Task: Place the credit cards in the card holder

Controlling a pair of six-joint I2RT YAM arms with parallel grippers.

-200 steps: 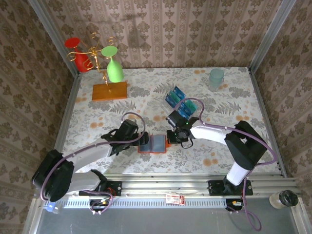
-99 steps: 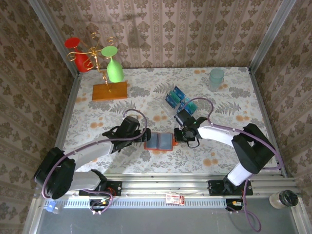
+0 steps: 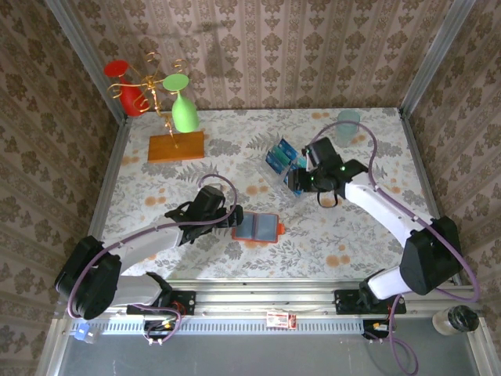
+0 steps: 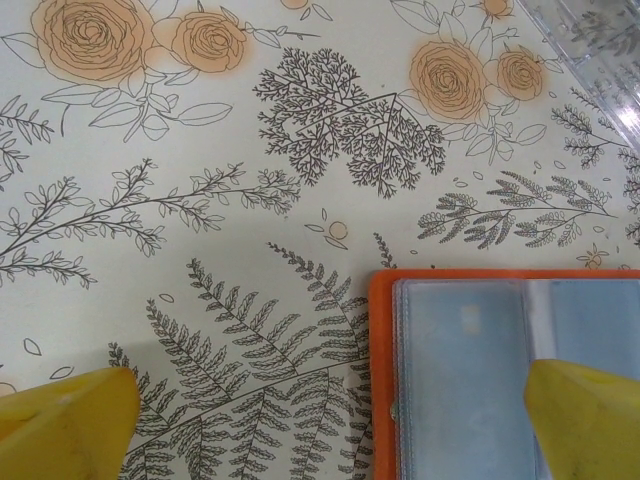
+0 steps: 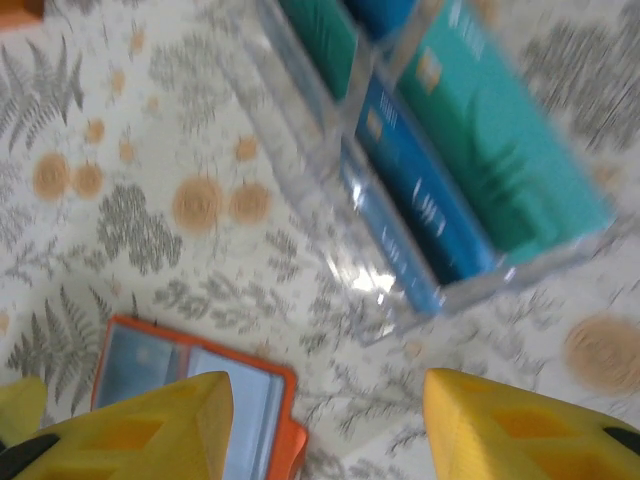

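Note:
The card holder (image 3: 257, 228) lies open on the flowered cloth, orange-red rim around grey-blue sleeves (image 4: 470, 370), and appears again at the lower left of the right wrist view (image 5: 200, 390). Dark blue and teal credit cards (image 3: 279, 156) stand on edge in a clear plastic tray (image 5: 430, 290); one teal card (image 5: 505, 150) and one blue card (image 5: 410, 210) are nearest. My left gripper (image 3: 227, 215) hangs open at the holder's left edge, one yellow fingertip (image 4: 585, 415) over its sleeves. My right gripper (image 3: 296, 182) is open, empty, beside the tray's near right side.
A wooden slab (image 3: 175, 146) with a gold stand holding a green glass (image 3: 183, 110) and a red glass (image 3: 125, 86) sits at the back left. A pale green cup (image 3: 347, 124) stands at the back right. Patterned walls close in the table.
My right gripper has let go of the holder's right edge and swung back and right to the card tray. The holder slid slightly right earlier and now lies still; the left arm holds its place.

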